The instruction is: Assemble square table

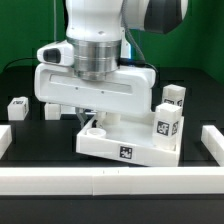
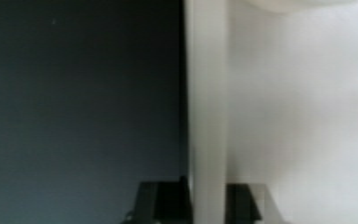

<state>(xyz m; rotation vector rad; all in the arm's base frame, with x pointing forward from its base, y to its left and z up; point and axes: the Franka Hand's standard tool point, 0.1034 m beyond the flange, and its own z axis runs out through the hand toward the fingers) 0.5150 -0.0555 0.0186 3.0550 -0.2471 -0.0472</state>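
1. The gripper [image 2: 204,204] is cut off by the wrist view's edge; it grips a thin white wall.
2. The arm [image 1: 97,40] hides part of the square table [image 1: 104,148].
3. We find the wrist view blurred.

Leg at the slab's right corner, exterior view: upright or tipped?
Upright: the leg stands on end at a corner of the slab, its long side vertical.

Exterior view faces the arm [image 1: 100,40] head-on from slightly above, close; wrist view looks along the gripper [image 2: 194,203], nearly touching the shared square table [image 1: 125,150].
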